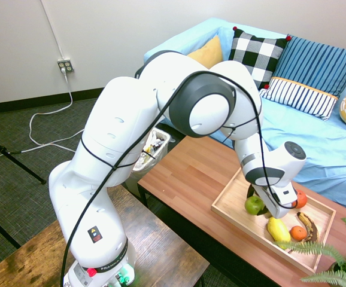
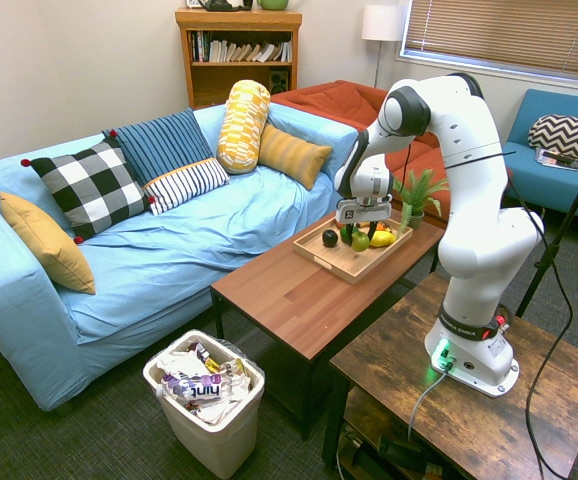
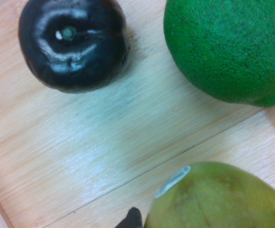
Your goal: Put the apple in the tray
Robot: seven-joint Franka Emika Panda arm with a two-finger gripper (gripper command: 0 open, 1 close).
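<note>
Light-wood tray (image 1: 233,200) sits on the reddish coffee table (image 1: 185,173), toward the table end nearest the potted fern (image 1: 340,263). In the first exterior view the gripper (image 1: 267,210) points straight down inside the tray, low over its floor. The yellow-green apple (image 1: 255,205) shows just beside the fingers, partly hidden by them; it looks clamped between them, jaws still wide around it. Whether it already rests on the wood or hangs a touch above cannot be told. Also in the tray: a yellow fruit (image 1: 278,230), an orange (image 1: 298,232), a brown-spotted banana (image 1: 309,227), another orange fruit (image 1: 300,198) behind the wrist.

Second exterior view: same tray (image 2: 321,256) seen from the far side, arm reaching in from the right. Gripper (image 2: 362,232) is down among the fruit; a green fruit (image 2: 360,242) sits right under it, a dark round fruit (image 2: 330,238) near the tray's sofa-side edge. Too small to read the fingers here.

Wrist view: tray floor (image 3: 94,142) fills the picture, close. Dark glossy fruit (image 3: 73,45), pebbly dark-green fruit (image 3: 228,50), and the apple (image 3: 218,199) rising from the bottom edge with a small sticker on it.

Judgement: carry is done, apple is over or in the tray. Left: set it down if not down, let go, lift clear.
</note>
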